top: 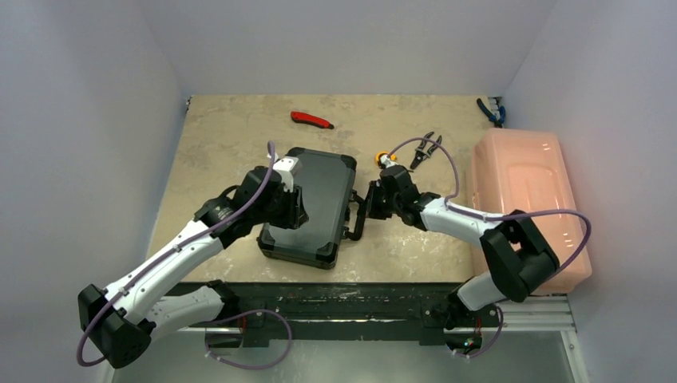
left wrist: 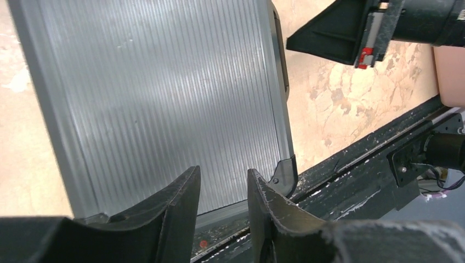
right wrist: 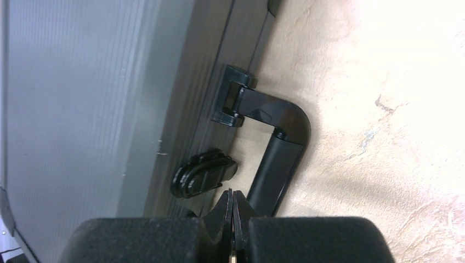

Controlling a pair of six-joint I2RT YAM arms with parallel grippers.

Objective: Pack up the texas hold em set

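2 arms, left arm (top: 160,267) and right arm (top: 455,217): white link shells, black joints, black bases. Purple cable (top: 551,211) loops along each. Black left gripper (left wrist: 222,181), wedge fingers (left wrist: 175,203) with scuffed grey edges. Black right gripper (right wrist: 231,200), small red part on side.

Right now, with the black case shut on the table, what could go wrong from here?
The right gripper, shut, sits close to both the small black latch and the black curved handle; a push may slip onto the handle and miss the latch. The left gripper hangs open over the black ribbed hard case, not gripping it, so the case may slide.
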